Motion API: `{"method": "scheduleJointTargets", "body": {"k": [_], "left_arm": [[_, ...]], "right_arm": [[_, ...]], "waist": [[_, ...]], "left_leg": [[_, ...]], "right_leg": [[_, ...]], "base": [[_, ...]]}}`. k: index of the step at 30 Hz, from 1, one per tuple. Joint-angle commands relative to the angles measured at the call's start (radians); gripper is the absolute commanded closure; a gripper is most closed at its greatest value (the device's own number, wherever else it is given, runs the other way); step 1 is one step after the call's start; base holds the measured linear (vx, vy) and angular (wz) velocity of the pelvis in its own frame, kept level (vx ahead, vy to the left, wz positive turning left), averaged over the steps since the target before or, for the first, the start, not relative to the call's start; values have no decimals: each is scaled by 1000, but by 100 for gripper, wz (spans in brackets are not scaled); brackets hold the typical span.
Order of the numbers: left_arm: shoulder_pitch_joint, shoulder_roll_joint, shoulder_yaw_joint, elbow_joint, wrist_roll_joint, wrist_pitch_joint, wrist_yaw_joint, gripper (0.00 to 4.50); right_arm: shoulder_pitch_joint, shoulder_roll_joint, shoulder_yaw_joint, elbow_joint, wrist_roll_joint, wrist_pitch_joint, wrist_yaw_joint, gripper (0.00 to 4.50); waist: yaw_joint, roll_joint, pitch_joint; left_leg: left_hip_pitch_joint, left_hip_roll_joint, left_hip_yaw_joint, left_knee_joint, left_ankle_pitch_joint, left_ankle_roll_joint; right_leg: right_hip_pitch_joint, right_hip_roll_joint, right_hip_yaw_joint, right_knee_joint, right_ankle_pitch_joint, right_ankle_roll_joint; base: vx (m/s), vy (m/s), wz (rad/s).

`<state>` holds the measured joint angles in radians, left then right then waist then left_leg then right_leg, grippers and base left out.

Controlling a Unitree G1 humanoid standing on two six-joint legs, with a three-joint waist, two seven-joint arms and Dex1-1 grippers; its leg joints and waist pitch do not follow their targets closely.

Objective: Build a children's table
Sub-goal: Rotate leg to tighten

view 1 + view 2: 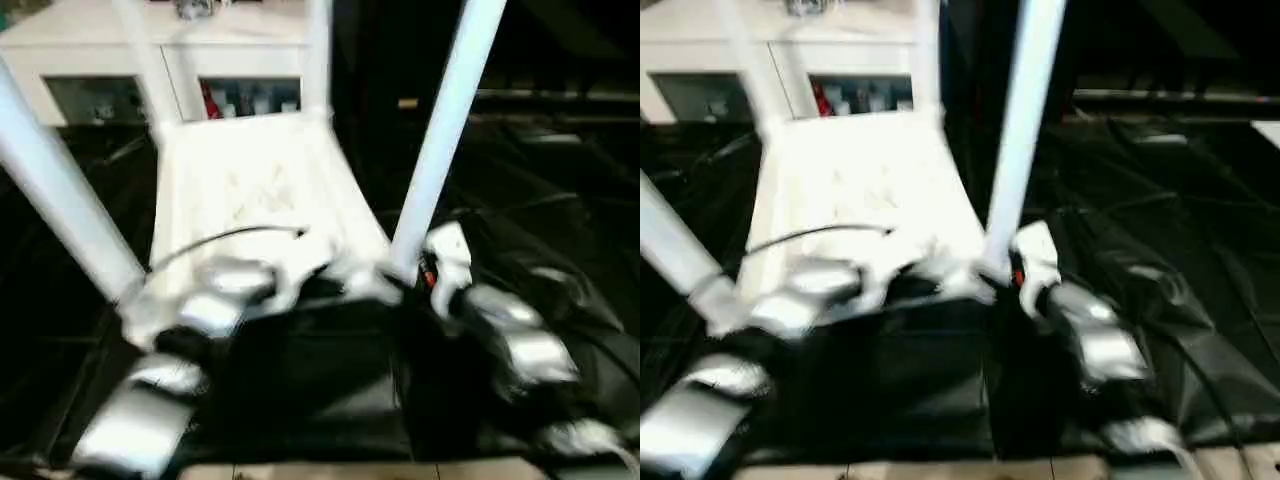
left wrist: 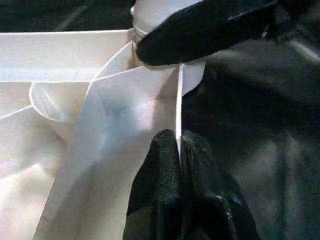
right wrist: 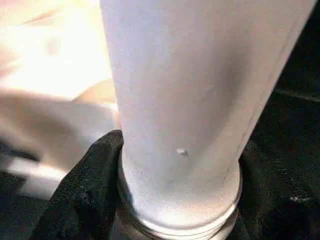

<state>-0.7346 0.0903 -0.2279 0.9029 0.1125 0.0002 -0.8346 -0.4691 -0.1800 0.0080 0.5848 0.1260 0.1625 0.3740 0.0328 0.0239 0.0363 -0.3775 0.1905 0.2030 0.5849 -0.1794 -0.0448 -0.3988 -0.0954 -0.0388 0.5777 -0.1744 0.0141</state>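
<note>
The right gripper (image 3: pixel 175 200) is clenched round the base of a long white tubular leg (image 1: pixel 445 130), which rises toward the frame's upper right. The left gripper (image 2: pixel 180 155) pinches the raised rim of the white plastic rectangular tabletop (image 1: pixel 250 190), lying upside-down at centre frame.

Both silver forearms reach forward; the left black two-fingered gripper (image 2: pixel 180 155) pinches closed, the right black two-fingered gripper (image 3: pixel 170 200) wraps shut
</note>
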Motion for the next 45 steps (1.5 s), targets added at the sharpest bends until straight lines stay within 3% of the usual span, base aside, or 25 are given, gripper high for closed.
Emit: {"method": "scheduleJointTargets", "body": {"k": [1, 2, 4, 9, 11, 14, 17, 19, 20, 21, 22, 24, 29, 32, 34, 36, 41, 45], "left_arm": [[0, -65, 29, 67, -12, 34, 158, 450], [-8, -88, 26, 71, -12, 33, 173, 450], [-24, -123, 17, 85, -3, 20, 187, 450], [-28, -118, 2, 95, 13, 0, 170, 450], [-29, -106, 1, 100, 17, -6, 168, 450], [-29, -87, 2, 106, 19, -23, 152, 450], [-21, -46, 5, 104, 14, -57, 99, 450], [-14, -16, 5, 103, 11, -74, 60, 450], [-9, -1, 6, 100, 6, -88, 29, 450], [-7, 9, 6, 98, 2, -97, 8, 450], [-4, 18, 7, 95, -4, -98, -15, 450], [6, 44, 3, 81, -15, -107, -84, 450], [46, 106, -17, -6, -76, -98, -337, 450], [69, 129, -26, -78, -124, -48, -454, 450], [75, 137, -31, -94, -131, -46, -478, 450], [78, 140, -30, -100, -132, -48, -486, 450], [77, 142, -25, -97, -129, -52, -488, 450], [86, 147, -23, -120, -133, -34, -490, 450]], "right_arm": [[-9, 47, -22, 68, -21, 52, -143, 178], [-22, 62, -9, 77, -32, 47, -150, 178], [-45, 85, 15, 96, -53, 26, -153, 178], [-58, 84, 14, 106, -51, -8, -138, 178], [-59, 76, -3, 99, -35, -24, -114, 108], [-59, 48, -4, 87, -35, -47, -71, 105], [-42, -23, 24, 39, -39, -51, 51, 68], [-16, -78, 49, -9, -30, -50, 160, 68], [1, -108, 61, -39, -22, -46, 219, 68], [11, -126, 68, -56, -17, -44, 256, 68], [21, -144, 76, -75, -14, -43, 293, 68], [51, -193, 92, -125, -5, -47, 379, 68], [90, -270, 122, -198, 23, -27, 528, 68], [90, -277, 123, -206, 34, -22, 560, 68], [86, -276, 123, -205, 36, -23, 573, 68], [83, -273, 125, -209, 43, -17, 587, 68], [80, -271, 141, -208, 48, 0, 624, 68], [80, -268, 138, -208, 61, 10, 636, 112]], "waist": [[-3, -20, -45], [-2, -20, -46], [1, -19, -47], [5, -19, -51], [6, -20, -51], [5, -19, -50], [7, -17, -50], [9, -21, -49], [9, -15, -50], [10, -19, -51], [10, -15, -50], [11, -17, -51], [15, -12, -53], [21, -9, -56], [27, -5, -61], [32, -7, -61], [34, -11, -58], [35, -11, -57]], "left_leg": [[24, 32, -23, -82, -344, -7], [27, 31, -23, -82, -349, -8], [22, 31, -23, -82, -337, 5], [17, 30, -21, -79, -292, 30], [17, 30, -20, -79, -292, 38], [15, 31, -21, -80, -295, 39], [14, 30, -22, -80, -299, 40], [15, 32, -20, -79, -303, 49], [12, 31, -20, -79, -299, 56], [8, 31, -21, -78, -289, 63], [9, 32, -21, -78, -281, 65], [11, 33, -20, -76, -274, 70], [10, 39, -18, -76, -251, 74], [13, 45, -14, -74, -217, 81], [14, 46, -13, -68, -170, 93], [13, 44, -11, -65, -155, 105], [13, 42, -10, -65, -176, 102], [13, 43, -12, -67, -191, 83]], "right_leg": [[19, -46, 23, -86, -451, -165], [18, -46, 23, -90, -458, -159], [21, -46, 24, -90, -426, -157], [28, -47, 24, -81, -341, -175], [30, -47, 24, -81, -344, -180], [30, -47, 23, -81, -350, -179], [32, -46, 22, -83, -350, -176], [34, -45, 22, -84, -350, -171], [35, -46, 23, -83, -338, -173], [40, -47, 22, -81, -330, -173], [38, -47, 22, -79, -324, -181], [39, -46, 22, -80, -307, -194], [40, -45, 19, -69, -261, -232], [38, -42, 20, -56, -178, -268], [38, -42, 20, -44, -81, -295], [40, -42, 19, -39, -46, -303], [41, -46, 20, -45, -105, -290], [41, -47, 21, -48, -148, -275]], "base": [[0, 0, 0], [0, 0, 0], [0, 0, 0], [0, 0, 0], [0, 0, 0], [0, 0, 0], [0, 0, 0], [0, 0, 0], [0, 0, 0], [0, 0, 0], [0, 0, 0], [0, 0, 0], [0, 0, 0], [0, 0, 0], [0, 0, 0], [0, 0, 0], [0, 0, 0], [0, 0, 0]]}}
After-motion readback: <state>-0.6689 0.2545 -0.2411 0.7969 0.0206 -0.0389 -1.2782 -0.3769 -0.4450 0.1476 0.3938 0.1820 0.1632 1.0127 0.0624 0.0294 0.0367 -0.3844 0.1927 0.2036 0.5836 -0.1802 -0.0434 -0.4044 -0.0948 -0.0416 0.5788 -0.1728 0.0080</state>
